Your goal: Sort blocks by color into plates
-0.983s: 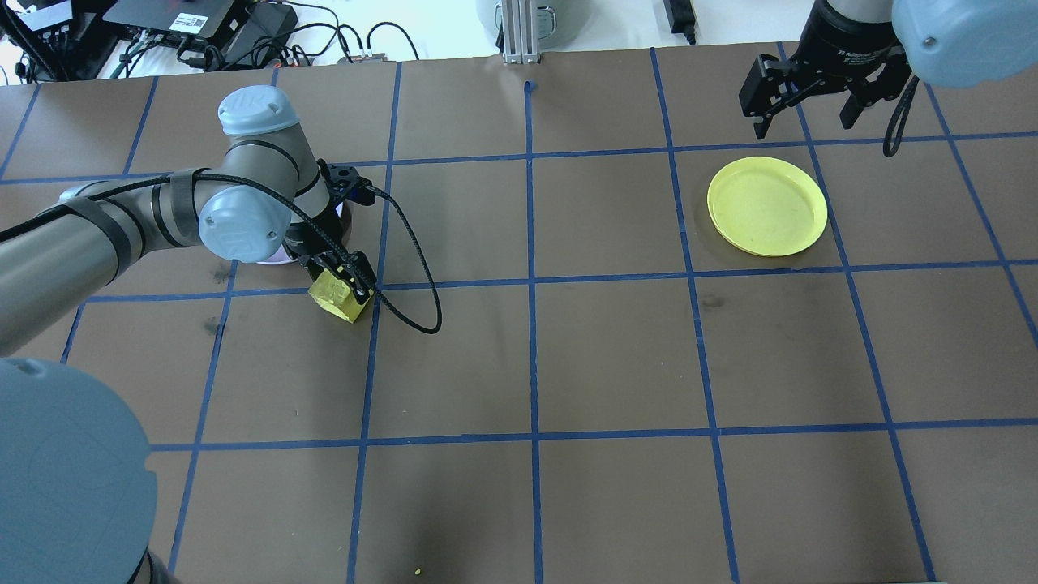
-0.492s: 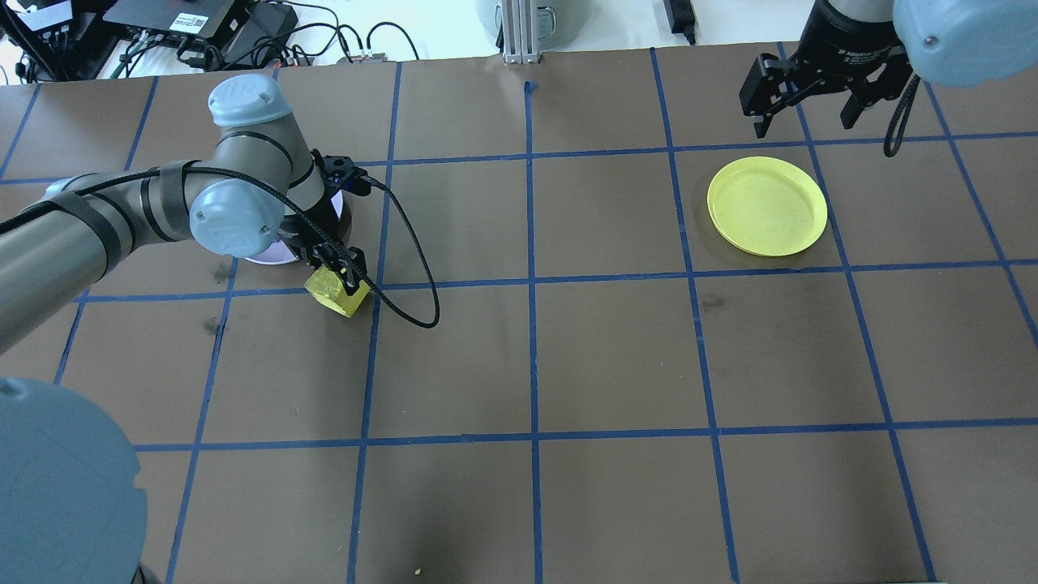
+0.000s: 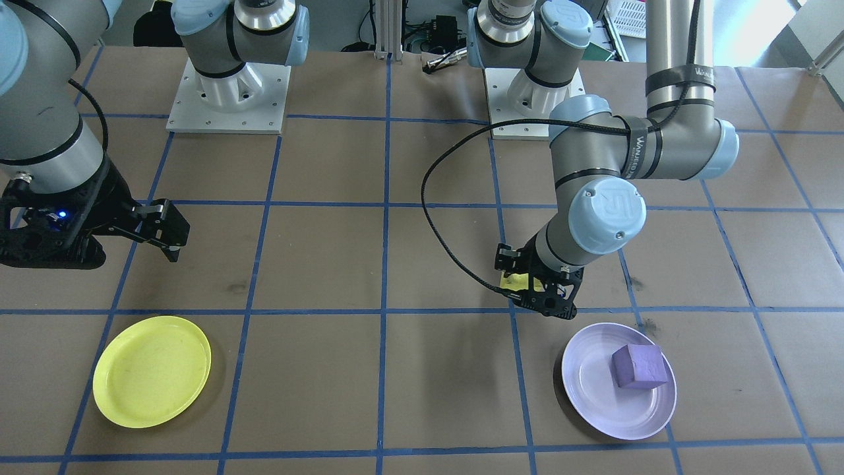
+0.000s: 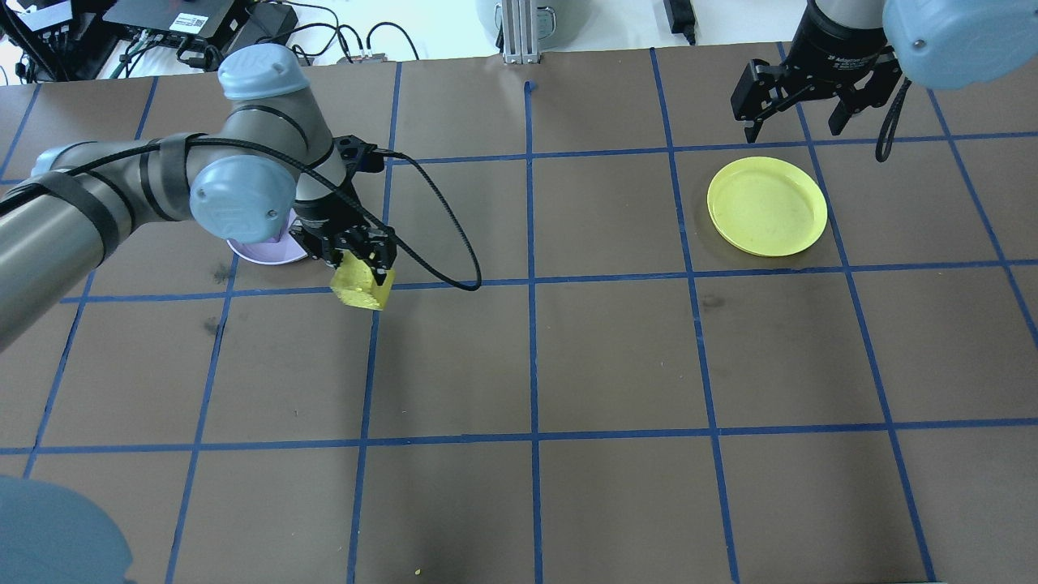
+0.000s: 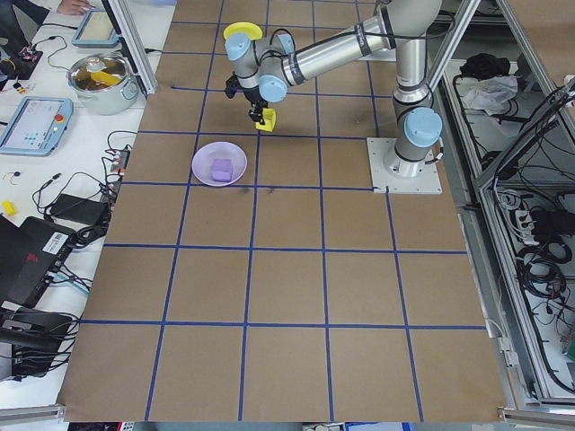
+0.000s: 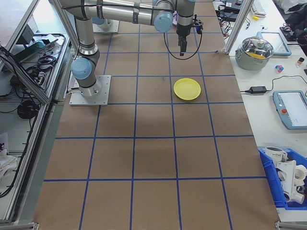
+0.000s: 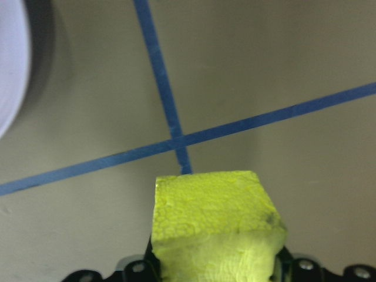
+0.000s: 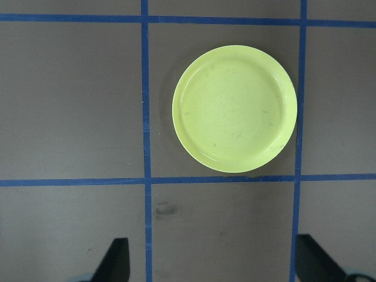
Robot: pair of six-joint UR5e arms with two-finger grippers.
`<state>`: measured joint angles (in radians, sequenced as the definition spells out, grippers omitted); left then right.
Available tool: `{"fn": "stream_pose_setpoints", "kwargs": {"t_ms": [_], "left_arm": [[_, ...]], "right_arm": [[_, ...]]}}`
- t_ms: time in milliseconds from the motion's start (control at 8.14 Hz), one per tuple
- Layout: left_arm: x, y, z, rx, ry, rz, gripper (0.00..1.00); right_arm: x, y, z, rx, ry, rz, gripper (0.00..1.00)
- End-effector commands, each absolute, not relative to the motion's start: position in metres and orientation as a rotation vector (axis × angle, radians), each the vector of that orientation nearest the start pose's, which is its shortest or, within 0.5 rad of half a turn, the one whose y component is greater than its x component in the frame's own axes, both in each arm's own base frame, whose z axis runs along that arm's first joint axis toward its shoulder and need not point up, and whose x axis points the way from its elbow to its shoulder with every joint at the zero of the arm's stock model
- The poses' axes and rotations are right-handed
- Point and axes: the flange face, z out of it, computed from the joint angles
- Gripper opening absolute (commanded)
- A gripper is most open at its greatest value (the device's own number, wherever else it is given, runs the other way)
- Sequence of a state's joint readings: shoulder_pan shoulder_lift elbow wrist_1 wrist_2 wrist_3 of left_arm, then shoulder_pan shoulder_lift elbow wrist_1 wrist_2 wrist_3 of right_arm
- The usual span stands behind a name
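I'm looking down on a brown paper-covered table (image 4: 616,357) ruled into squares by blue tape, with cables and electronics along its far edge. My left gripper (image 4: 357,250) is clamped on the small bright yellow foam cube (image 4: 362,285), and in the left wrist view the cube hangs clear of the paper over a crossing of tape lines. Just beside it to the left is the pale lavender glossy plastic plate (image 3: 618,381), with the small purple foam cube (image 3: 638,367) already lying in it, so that colour looks done.

The round bright yellow glossy plastic plate (image 4: 767,206) is what matters now: it lies well apart from the held cube, far off to the right across the table's middle and slightly toward the far edge. My right gripper (image 4: 796,109) hovers just beyond that plate's far rim with its fingers spread wide and nothing between them (the right wrist view looks straight down on the bare plate). So the right arm is much the nearer to the goal, while the left arm has the cube. I judge the carry to be a long rightward reach, or else a hand-over.
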<state>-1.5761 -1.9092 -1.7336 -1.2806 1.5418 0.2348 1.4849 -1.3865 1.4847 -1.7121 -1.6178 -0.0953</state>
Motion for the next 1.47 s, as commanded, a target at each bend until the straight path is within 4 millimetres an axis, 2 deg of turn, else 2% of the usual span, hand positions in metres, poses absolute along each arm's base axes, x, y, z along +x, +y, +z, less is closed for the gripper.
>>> {"fn": "stream_pose_setpoints", "kwargs": {"t_ms": [0, 123, 246, 369, 492, 737, 1106, 1352], "left_arm": [[-0.257, -0.544, 0.272, 0.008, 3.151, 0.285, 0.00], [-0.306, -0.536, 0.270, -0.024, 3.155, 0.286, 0.00], [-0.346, -0.527, 0.271, -0.097, 3.152, 0.276, 0.00], [-0.381, -0.514, 0.259, -0.126, 3.142, 0.300, 0.00], [-0.407, -0.500, 0.251, -0.149, 3.156, 0.293, 0.00], [-0.421, -0.504, 0.243, -0.126, 3.216, 0.291, 0.00], [-0.430, -0.522, 0.186, -0.113, 3.234, 0.253, 0.00], [-0.426, -0.522, 0.199, -0.123, 3.235, 0.248, 0.00]], "right_arm": [[0.082, -0.581, 0.443, -0.017, 3.159, -0.039, 1.00], [0.083, -0.579, 0.446, -0.033, 3.158, -0.046, 1.00], [0.082, -0.579, 0.447, -0.036, 3.161, -0.043, 1.00], [0.079, -0.577, 0.443, -0.029, 3.163, 0.003, 1.00], [0.078, -0.577, 0.441, -0.048, 3.157, 0.017, 1.00], [0.075, -0.577, 0.441, -0.061, 3.161, 0.026, 1.00], [0.067, -0.581, 0.439, -0.034, 3.156, 0.005, 1.00], [0.064, -0.582, 0.438, -0.032, 3.156, 0.010, 1.00]]}}
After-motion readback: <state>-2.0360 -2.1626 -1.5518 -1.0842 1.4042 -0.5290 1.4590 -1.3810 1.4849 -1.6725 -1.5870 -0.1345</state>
